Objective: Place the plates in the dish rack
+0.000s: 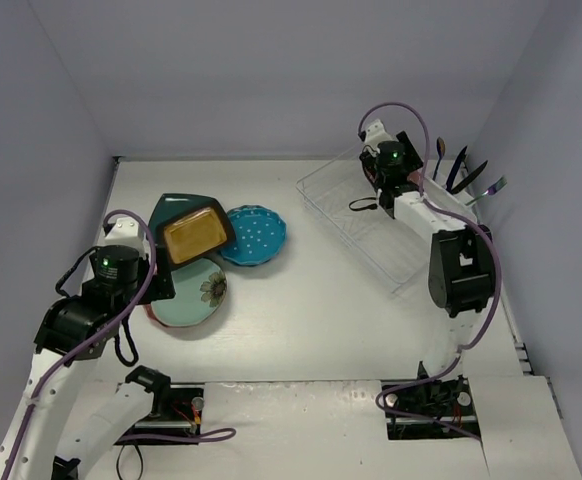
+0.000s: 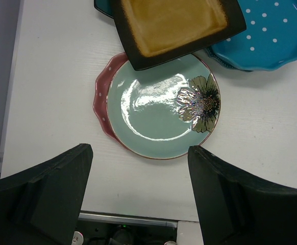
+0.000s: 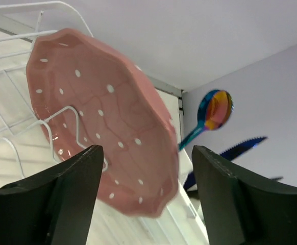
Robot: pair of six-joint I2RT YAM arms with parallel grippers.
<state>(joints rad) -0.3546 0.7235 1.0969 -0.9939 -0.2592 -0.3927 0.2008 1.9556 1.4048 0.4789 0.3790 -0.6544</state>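
Note:
A mint flower plate [image 2: 158, 109] lies on a pink dotted plate [image 2: 101, 102] on the table. A mustard-yellow black-rimmed plate [image 2: 174, 23] overlaps its far edge and lies on a dark teal plate [image 2: 102, 6]. A teal-blue dotted plate [image 2: 271, 30] is to the right. My left gripper [image 2: 138, 199] is open and empty just short of the mint plate [image 1: 193, 295]. My right gripper [image 3: 143, 194] is open over the clear dish rack [image 1: 351, 215]. Another pink dotted plate [image 3: 102, 117] leans tilted against the rack's ribs [image 3: 62, 115], just ahead of the jaws.
A colourful spoon [image 3: 215, 109] and a dark serrated knife [image 3: 245, 148] stand in the rack's utensil section [image 1: 461, 170] by the right wall. The plate pile [image 1: 193, 235] sits at the left of the table, near the left wall.

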